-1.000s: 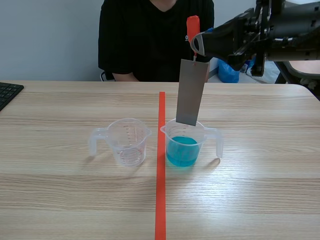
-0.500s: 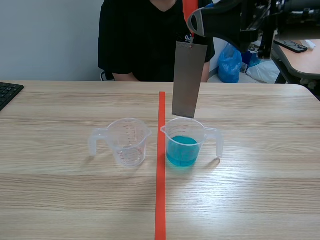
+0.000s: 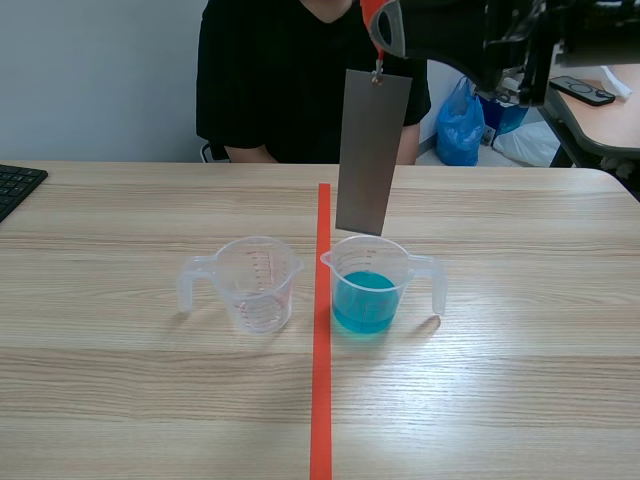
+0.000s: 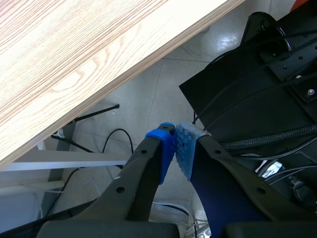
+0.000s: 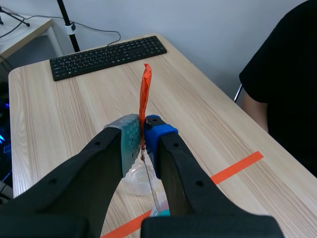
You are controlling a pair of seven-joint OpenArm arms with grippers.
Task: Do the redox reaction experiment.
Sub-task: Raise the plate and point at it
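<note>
A grey metal plate [image 3: 370, 151] hangs upright from an orange-red tab [image 5: 144, 98], just above a clear measuring cup with blue liquid [image 3: 365, 300]. My right gripper [image 3: 378, 28] is raised at the scene's top and is shut on the tab; in the right wrist view the gripper [image 5: 142, 130] pinches the tab and the plate shows edge-on [image 5: 151, 188] under it. An empty clear measuring cup [image 3: 256, 282] stands left of the tape line. My left gripper [image 4: 174, 144] is shut on nothing, off the table's edge, over the floor.
A person in black [image 3: 300, 80] sits across the table. A black keyboard [image 3: 15, 185] lies at the left edge, also seen as keyboard [image 5: 109, 55] in the right wrist view. An orange-red tape line [image 3: 321, 340] runs down the table's middle.
My right gripper has lifted the metal plate up and slightly left; its lower edge has come out of the blue cup and now hangs just above the rim.
</note>
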